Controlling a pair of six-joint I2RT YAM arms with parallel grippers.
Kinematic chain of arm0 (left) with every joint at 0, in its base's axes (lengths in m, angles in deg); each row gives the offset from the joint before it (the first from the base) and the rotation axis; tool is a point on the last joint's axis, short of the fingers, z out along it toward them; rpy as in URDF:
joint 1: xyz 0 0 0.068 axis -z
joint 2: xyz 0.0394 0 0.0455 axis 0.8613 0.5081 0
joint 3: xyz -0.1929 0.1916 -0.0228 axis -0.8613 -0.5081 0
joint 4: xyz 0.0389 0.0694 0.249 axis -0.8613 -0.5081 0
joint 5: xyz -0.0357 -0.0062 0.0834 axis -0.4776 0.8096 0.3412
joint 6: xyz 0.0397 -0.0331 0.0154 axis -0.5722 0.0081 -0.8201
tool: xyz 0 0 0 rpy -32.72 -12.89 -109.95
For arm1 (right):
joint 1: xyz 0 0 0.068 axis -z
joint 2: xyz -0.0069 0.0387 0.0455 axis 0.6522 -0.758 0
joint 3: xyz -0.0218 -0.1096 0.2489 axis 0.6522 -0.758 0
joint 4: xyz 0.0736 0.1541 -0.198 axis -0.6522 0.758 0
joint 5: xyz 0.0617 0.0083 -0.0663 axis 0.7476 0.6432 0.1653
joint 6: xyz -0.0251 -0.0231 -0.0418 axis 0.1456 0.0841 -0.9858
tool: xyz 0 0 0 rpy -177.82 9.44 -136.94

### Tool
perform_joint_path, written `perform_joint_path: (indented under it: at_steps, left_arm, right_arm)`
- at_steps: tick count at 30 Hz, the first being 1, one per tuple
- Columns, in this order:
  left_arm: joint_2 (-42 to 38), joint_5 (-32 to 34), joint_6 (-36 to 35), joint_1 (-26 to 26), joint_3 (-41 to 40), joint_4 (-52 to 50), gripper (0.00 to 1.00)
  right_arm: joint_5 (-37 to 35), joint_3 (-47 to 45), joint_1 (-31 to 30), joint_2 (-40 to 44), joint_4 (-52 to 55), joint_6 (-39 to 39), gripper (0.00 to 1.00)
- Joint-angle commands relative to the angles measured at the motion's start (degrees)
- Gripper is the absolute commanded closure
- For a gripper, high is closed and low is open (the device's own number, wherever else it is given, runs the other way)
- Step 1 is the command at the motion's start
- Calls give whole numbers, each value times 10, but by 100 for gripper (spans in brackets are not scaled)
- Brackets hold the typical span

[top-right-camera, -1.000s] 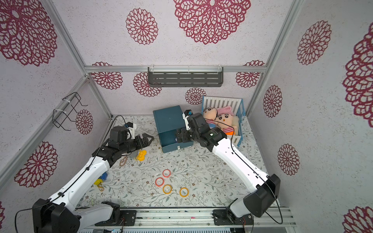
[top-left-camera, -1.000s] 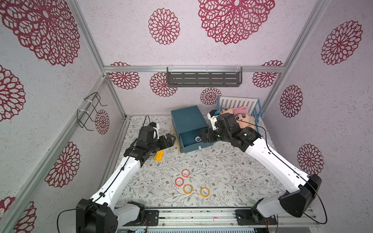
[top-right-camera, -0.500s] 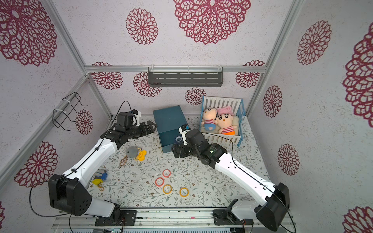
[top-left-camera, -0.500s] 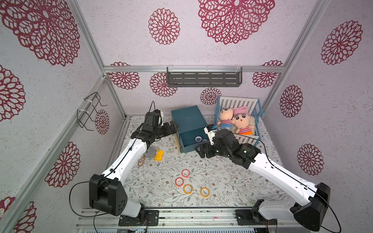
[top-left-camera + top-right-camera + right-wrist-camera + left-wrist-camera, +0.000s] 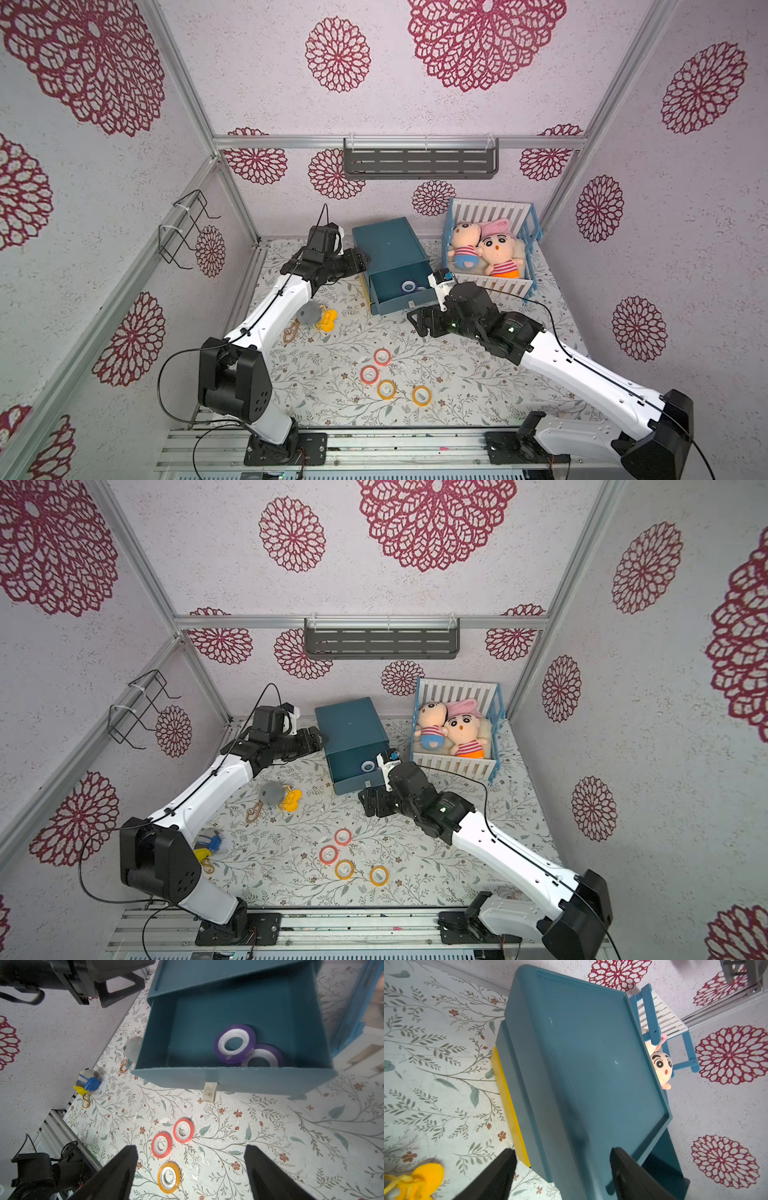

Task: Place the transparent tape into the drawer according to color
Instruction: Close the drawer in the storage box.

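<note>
Empty right gripper (image 5: 190, 1151) gapes; at its 12 o'clock, drawer (image 5: 405, 305) front half hides one purple tape (image 5: 268, 1051). Left gripper (image 5: 561, 1150) straddles cabinet (image 5: 581, 1053) corner; grip unclear.

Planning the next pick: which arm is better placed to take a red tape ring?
Likely right. The right gripper, open, faces the red tape rings; the left gripper sits beside the drawer cabinet, farther off.

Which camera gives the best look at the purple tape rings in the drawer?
The right wrist view: both purple tape rings lie close-up in the open drawer, one overlapping the other. In both top views the rings are tiny, the second mostly hidden. The left wrist view shows the cabinet top, no rings.
</note>
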Motion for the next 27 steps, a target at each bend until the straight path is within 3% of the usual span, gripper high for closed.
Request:
perform_joint_path:
  at_steps: [1, 8, 18, 27]
  left_arm:
    - [7, -5, -5, 9, 16, -1, 27]
    - [19, -7, -9, 18, 26, -4, 47]
    - [26, -8, -10, 21, 23, -6, 54]
    - [26, -10, -15, 21, 24, -9, 55]
  right_arm:
    - [-14, -7, -6, 21, -36, 9, 14]
    - [-33, -36, -17, 22, -72, 9, 16]
    - [-79, -60, -30, -5, -134, -13, 13]
    - [-95, -78, -31, -27, -210, -20, 29]
